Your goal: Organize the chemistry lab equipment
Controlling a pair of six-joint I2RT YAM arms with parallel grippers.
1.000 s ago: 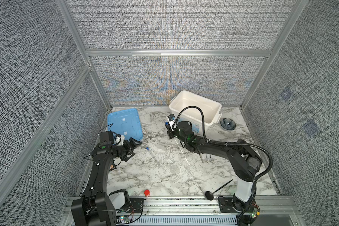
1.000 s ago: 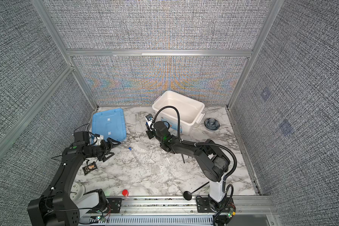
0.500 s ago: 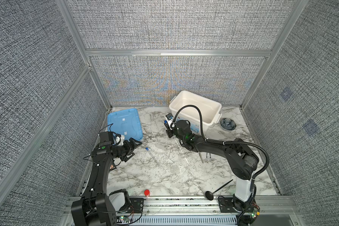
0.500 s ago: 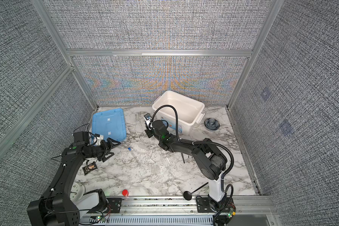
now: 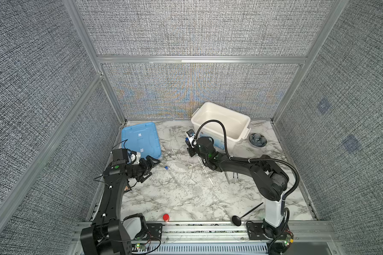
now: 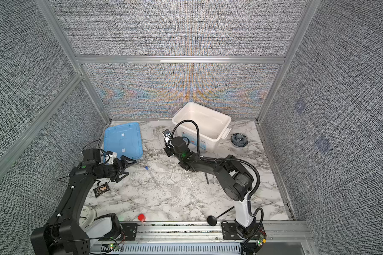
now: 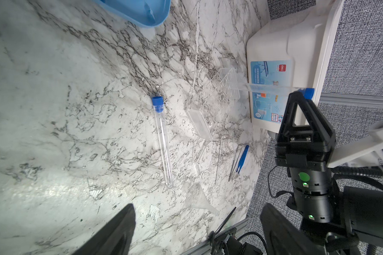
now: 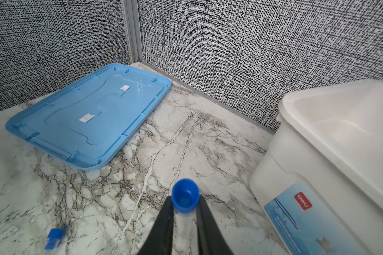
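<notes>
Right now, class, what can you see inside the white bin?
In both top views the white bin shows only bare white floor and walls. Its near wall and the right arm's black cable hide the floor's front strip.

Open marble (image 8: 181, 136) between lid (image 8: 86, 117) (and tub (image 8: 274, 172))

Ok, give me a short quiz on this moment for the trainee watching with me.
1. True or false: the left gripper is shut on a tube.
2. What does the right gripper hold? A) blue forceps B) a blue-capped tube C) a funnel
3. Where is the blue lid: on the white bin or off it?
Key: 1. False: it is open and empty. 2. B. 3. Off it, lying flat on the marble table, left of the bin in both top views.
</notes>
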